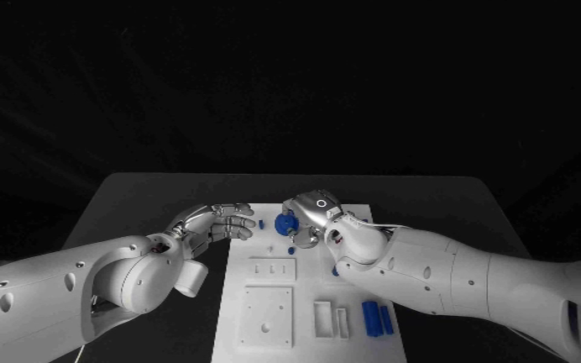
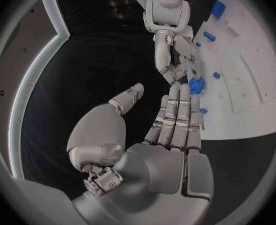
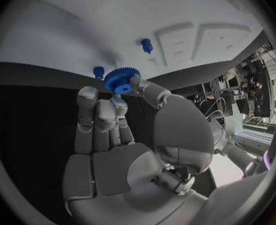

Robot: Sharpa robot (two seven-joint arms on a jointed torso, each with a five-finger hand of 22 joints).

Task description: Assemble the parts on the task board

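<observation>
1. The left hand hovers over the far-left edge of the task board, palm open, fingers straight and together, holding nothing. Its fingertips reach the board's edge close to the other hand. I judge it is not steadying the board; it should stay flat and clear of the work.

2. A small blue peg stands on the board just beside the left fingertips, and another small blue piece sits a little nearer the robot. Either may be the post for the gear; I cannot tell which.

3. The blue gear is at the far end of the board, pinched by the right hand between thumb and fingers. In the right wrist view the gear shows its toothed rim and centre hole, held near the small peg at the board's edge. Whether it already touches the board is not clear.

4. To do this step well, I judge the right hand should keep the gear level, line its centre hole over the post, and lower it straight down without tilting. Loosening too early could let the gear roll off the far edge onto the counter.

5. Towards the near right, two blue cylinders lie side by side on the board, next to white rectangular blocks. They are untouched, so much of the assembly looks undone.
</observation>
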